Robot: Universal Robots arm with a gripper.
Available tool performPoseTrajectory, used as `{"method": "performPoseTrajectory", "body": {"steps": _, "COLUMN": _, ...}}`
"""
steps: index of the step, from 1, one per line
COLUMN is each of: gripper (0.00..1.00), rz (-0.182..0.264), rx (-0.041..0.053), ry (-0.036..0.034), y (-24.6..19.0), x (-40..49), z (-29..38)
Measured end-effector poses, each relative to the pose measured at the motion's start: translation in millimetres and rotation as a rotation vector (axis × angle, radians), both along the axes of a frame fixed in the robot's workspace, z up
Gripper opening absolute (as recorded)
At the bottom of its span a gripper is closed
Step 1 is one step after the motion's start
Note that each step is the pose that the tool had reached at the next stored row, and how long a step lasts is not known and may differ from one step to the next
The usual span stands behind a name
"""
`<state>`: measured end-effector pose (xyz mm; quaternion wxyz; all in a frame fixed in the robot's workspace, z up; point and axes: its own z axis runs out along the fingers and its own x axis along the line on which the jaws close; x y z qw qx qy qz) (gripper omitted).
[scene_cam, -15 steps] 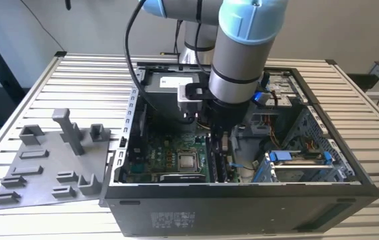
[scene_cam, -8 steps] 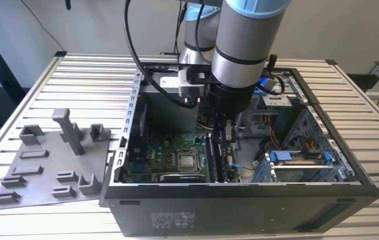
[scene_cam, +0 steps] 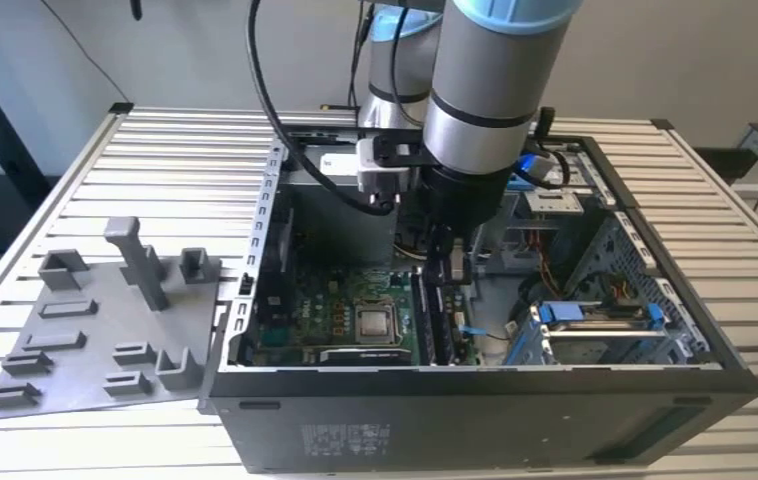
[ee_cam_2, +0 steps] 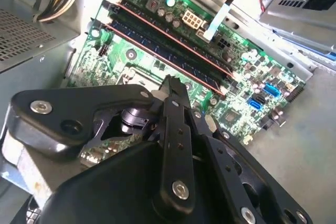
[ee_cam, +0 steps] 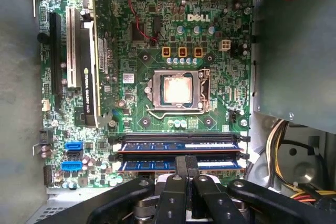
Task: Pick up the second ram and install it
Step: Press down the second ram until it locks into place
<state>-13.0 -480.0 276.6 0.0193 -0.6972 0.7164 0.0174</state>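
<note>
i am working the install step: the gripper point(ee_cam: 187, 167) is down inside the computer case point(scene_cam: 486, 385), its fingers drawn narrow and sitting on the middle of the second ram point(ee_cam: 147, 164). the stick is lying along its slot beside the other ram point(ee_cam: 157, 143), which is standing in the neighbouring slot nearer the processor socket point(ee_cam: 176, 88). i cannot tell whether the fingers are pinching the stick or only bearing on its top edge, nor whether it is fully home.

as i judge it, seating is calling for a straight, even push along the slot, with no tilt toward either end.

room is tight. the neighbouring stick is running just beside the fingers, the power supply point(ee_cam: 294, 40) and its cable bundle point(ee_cam: 283, 140) are crowding one end of the slots, and the case walls are closing in all round. the grey fixture plate point(scene_cam: 99, 330) is lying well apart, on the exterior view's left.
</note>
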Motion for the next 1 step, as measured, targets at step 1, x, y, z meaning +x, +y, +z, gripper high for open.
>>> {"method": "performPoseTrajectory", "body": {"steps": 1, "gripper": 0.11, "rz": 0.000, "rx": 0.0000, "ry": 0.0000, "y": 0.0, "x": 0.0, "z": 0.1}}
